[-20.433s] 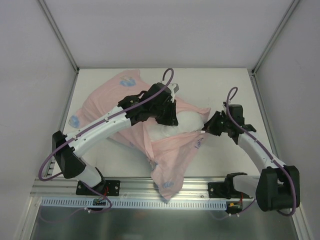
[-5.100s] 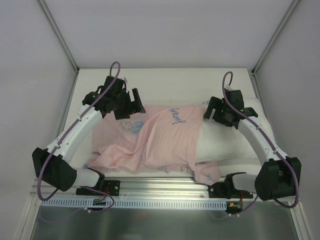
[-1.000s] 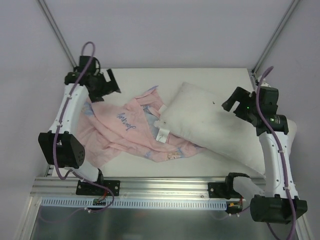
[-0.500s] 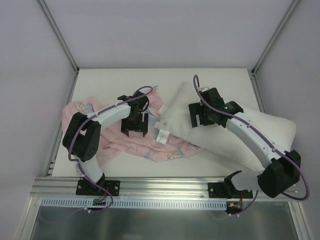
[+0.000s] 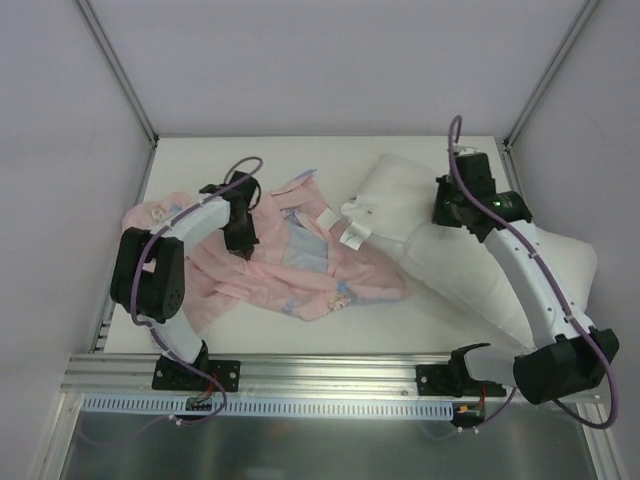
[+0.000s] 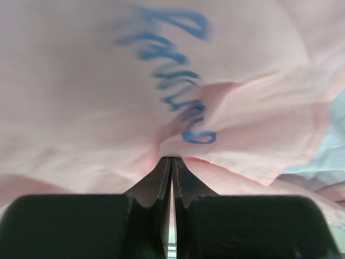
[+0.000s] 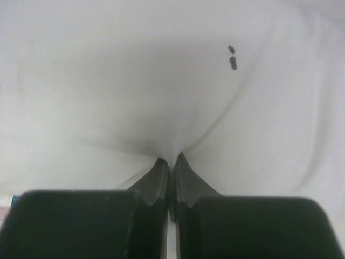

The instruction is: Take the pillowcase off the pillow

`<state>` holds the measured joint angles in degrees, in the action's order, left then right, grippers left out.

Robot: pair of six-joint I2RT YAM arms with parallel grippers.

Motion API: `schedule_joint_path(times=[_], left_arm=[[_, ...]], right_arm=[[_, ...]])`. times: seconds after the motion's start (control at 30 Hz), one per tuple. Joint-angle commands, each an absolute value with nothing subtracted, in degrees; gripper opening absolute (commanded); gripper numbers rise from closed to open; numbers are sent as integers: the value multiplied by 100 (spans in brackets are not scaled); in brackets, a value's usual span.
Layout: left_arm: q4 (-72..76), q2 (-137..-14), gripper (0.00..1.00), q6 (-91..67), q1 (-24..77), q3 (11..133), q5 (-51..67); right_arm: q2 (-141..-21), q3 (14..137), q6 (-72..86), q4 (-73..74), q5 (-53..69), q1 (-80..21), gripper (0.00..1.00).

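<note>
The left gripper (image 6: 171, 166) has moved away from the pillow (image 5: 450, 272), clenching the pillowcase (image 5: 300, 265); the right gripper (image 7: 170, 166) pinches the pillow itself.

**Two white arms, black joints, purple cables**

The left arm (image 5: 195, 221) and right arm (image 5: 527, 275) have smooth white shells between bulky black joint housings. A purple cable (image 5: 455, 150) runs along each. The left hand (image 6: 171, 159) and right hand (image 7: 170, 161) are black, with fingers (image 6: 159, 179) tapering to thin wedge tips.
</note>
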<state>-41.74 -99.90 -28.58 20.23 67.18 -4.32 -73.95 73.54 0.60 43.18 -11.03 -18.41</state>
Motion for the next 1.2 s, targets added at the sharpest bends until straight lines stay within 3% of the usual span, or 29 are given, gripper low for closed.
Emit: schedule_joint_path(times=[0.0,0.23,0.4,0.63,0.67,0.73,0.8,0.83,0.87,0.9,0.93,1.03,1.17], left_arm=[[-4192,-8887,0,-2637,761,6925,-264],[-4517,-8315,0,-2373,35,7891,-369],[-4641,-8060,0,-2557,-175,8349,-203],[-4658,-7963,0,-2663,-1080,8648,649],[-4667,-7963,0,-2672,-1116,8675,676],[-4676,-7989,0,-2663,-1125,8701,712],[-4685,-8015,0,-2593,-1125,8701,817],[-4685,-8033,5,-2541,-1125,8675,904],[-4693,-8051,20,-2488,-1116,8666,1131],[-4702,-8068,39,-2400,-1116,8657,1186],[-4728,-8077,66,-2365,-1099,8649,1221],[-4851,-7999,91,-2198,-880,8649,1126],[-4974,-7796,99,-2092,-186,8683,774]], right_arm=[[-6489,8023,421,4518,-1231,-1171,1],[-6248,8603,764,4526,-1169,-677,1],[-6775,8798,1098,4237,-730,-694,1],[-7749,8147,1354,2997,-327,-870,1],[-7917,8200,1301,3006,-203,-888,3],[-8216,8349,1222,3137,190,-940,17],[-8332,8464,1178,3331,159,-975,53],[-8262,8403,1178,3218,106,-1036,68],[-8044,8333,1178,3156,71,-1037,89],[-7938,8228,1143,3120,36,-1037,95],[-7841,8227,1108,3172,-165,-1046,99],[-7524,8367,915,3488,-412,-1037,97],[-7050,8297,721,3770,-773,-1037,96]])
